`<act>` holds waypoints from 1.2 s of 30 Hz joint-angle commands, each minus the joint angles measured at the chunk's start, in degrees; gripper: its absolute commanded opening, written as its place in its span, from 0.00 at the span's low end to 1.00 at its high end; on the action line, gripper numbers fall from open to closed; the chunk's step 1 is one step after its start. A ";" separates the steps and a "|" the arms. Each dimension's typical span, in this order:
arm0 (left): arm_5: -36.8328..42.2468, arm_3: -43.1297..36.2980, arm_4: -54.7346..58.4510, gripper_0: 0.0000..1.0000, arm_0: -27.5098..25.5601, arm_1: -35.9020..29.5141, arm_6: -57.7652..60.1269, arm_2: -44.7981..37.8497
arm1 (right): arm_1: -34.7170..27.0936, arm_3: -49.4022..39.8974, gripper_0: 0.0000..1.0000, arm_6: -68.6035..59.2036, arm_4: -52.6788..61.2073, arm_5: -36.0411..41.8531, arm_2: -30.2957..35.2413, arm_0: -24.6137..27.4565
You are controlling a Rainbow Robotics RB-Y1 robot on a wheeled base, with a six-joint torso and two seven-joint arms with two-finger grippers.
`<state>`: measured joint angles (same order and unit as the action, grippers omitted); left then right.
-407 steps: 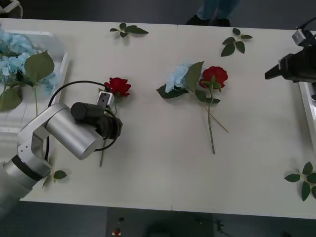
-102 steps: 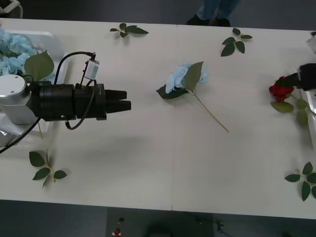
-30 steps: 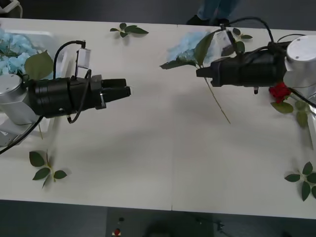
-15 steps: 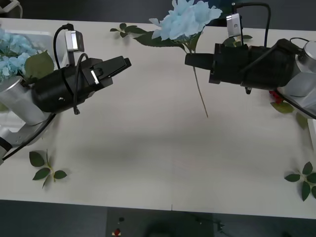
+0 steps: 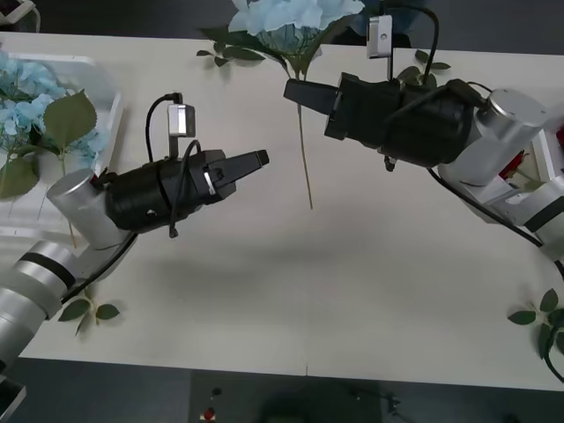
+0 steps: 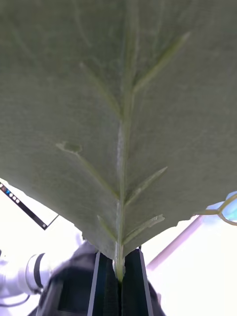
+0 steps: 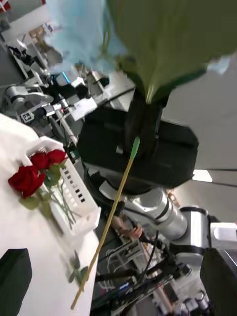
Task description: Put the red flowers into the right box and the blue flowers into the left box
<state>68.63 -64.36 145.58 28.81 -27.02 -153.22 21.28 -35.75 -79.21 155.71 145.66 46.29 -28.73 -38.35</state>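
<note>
Loose dark green leaf sprigs lie on the flat white table [image 5: 291,291]: two far [image 5: 231,53], one near-left [image 5: 81,308], one near-right [image 5: 542,322]

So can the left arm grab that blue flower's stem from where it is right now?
Probably yes. The left gripper is open and aimed at the blue flower's stem, which hangs free below the right gripper with nothing between them. It is not touching the stem yet.
</note>
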 commanded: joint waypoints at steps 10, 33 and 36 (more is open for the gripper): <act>-14.14 -13.59 -2.58 1.00 -1.83 0.48 -1.78 10.36 | 1.30 -1.48 0.00 -0.71 0.41 -0.76 0.86 -0.85; -27.50 -13.59 -6.45 0.00 0.99 5.13 -1.78 10.45 | 1.30 -1.48 0.00 -0.71 0.32 -0.58 0.86 -0.76; -27.50 -13.68 -5.22 0.00 0.90 4.34 -1.78 10.36 | 1.30 -1.56 0.00 -0.71 0.32 -0.58 0.86 -0.85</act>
<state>41.63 -76.66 139.23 28.41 -21.26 -153.22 31.84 -35.13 -79.21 155.71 145.66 45.84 -28.72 -38.35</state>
